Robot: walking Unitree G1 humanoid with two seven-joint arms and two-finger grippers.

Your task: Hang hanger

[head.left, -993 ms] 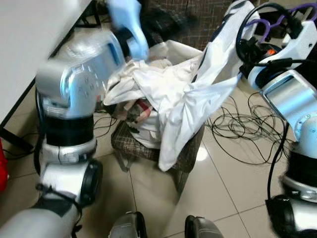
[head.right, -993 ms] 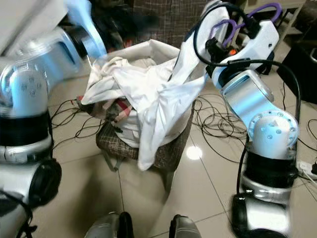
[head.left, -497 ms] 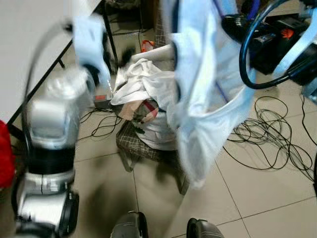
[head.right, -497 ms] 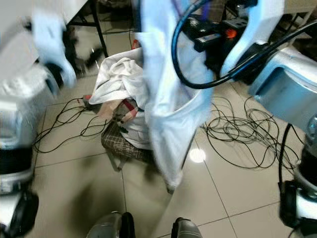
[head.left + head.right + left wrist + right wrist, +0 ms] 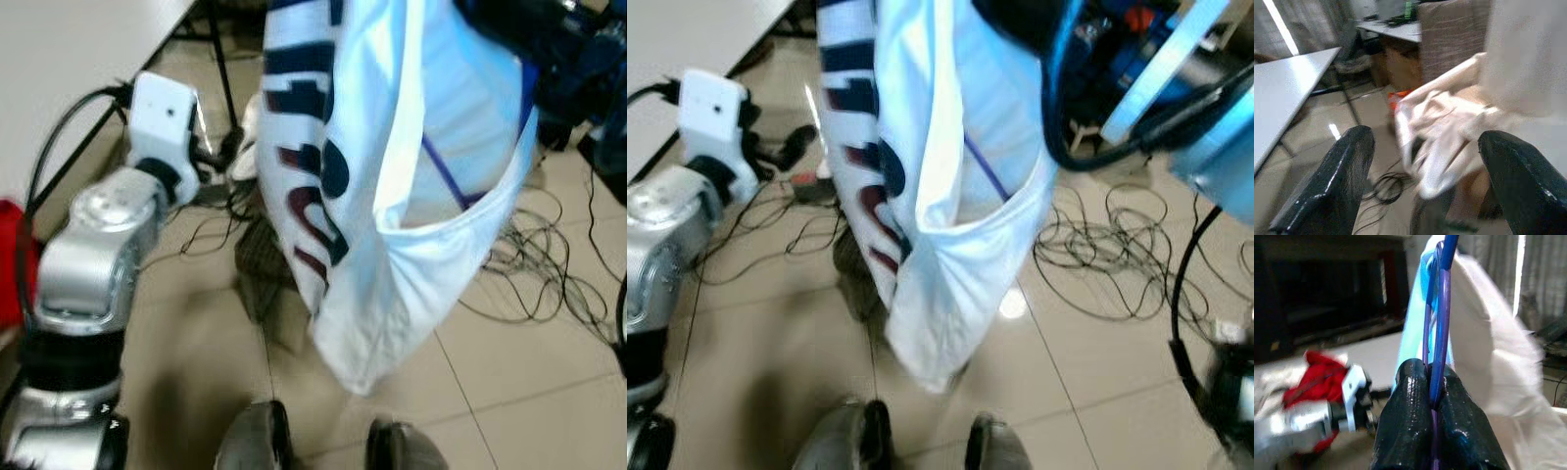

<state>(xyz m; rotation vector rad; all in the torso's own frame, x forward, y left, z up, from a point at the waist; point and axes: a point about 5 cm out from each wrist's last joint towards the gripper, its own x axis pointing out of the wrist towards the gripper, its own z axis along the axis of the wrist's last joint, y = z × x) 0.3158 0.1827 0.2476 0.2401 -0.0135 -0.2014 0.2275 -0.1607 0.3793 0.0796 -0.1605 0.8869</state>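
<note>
Clamped tight on a purple hanger (image 5: 1442, 308), the right gripper (image 5: 1434, 431) presses its two black fingers (image 5: 1405, 426) together around the thin purple wire in the right wrist view; the hanger rises up from between them, and a white garment (image 5: 1484, 357) with a light blue inner side hangs on it. Behind it in this view are a red cloth (image 5: 1317, 377) and a silver arm with a white wrist block (image 5: 1354, 391), all blurred, with a dark background above. From the left wrist, the left gripper (image 5: 1420, 181) is spread wide, its two black fingers (image 5: 1337, 186) far apart with nothing between them; past them is a heap of cream clothes (image 5: 1449, 132), black cables on the tiled floor, a grey table (image 5: 1288, 93) and a brown woven surface (image 5: 1449, 34) further back. From the left eye, the white garment (image 5: 392, 176) hangs in the middle, in front of the robot, with dark blue and dark red letters printed on its left part, and a thin purple line of the hanger (image 5: 441, 171) shows through the cloth. The left arm (image 5: 98, 255) is at the left, bent, with its white wrist block near the table leg. Black cables (image 5: 539, 264) lie in loops on the tiled floor (image 5: 509, 392) at the right. The robot's two feet (image 5: 255, 441) are at the bottom edge. From the right eye the same garment (image 5: 950, 166) hangs in the middle, the loops of cables (image 5: 1107, 255) lie on the floor to the right of it, and a thick black cable (image 5: 1058, 108) of the right arm curves beside it.
</note>
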